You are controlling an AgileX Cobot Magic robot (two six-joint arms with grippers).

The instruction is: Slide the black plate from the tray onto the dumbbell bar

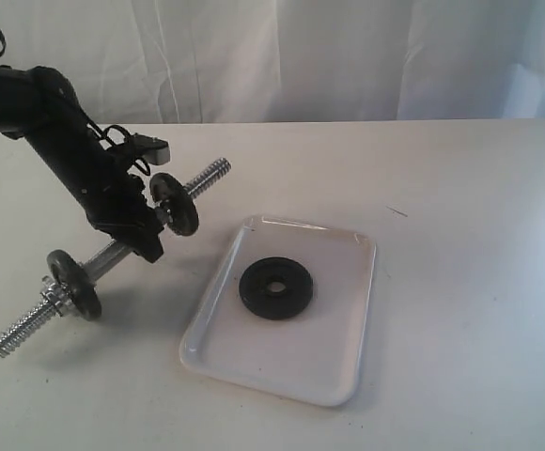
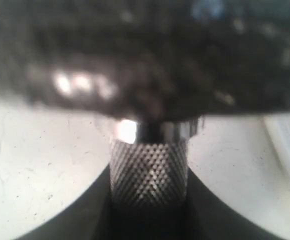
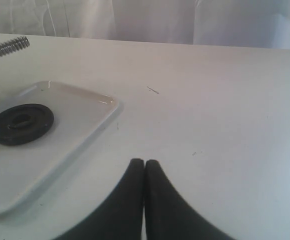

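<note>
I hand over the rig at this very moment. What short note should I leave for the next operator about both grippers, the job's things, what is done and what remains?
Left gripper: shut on the dumbbell bar, at its knurled middle, between the upper black disc and the lower black disc that sit on the bar.
Right gripper: shut, empty, over the bare table near the tray.
Black plate: flat in the tray, no gripper on it.
Done: the bar is held.
Left: pick up the plate and slide it onto a threaded end of the bar.
</note>
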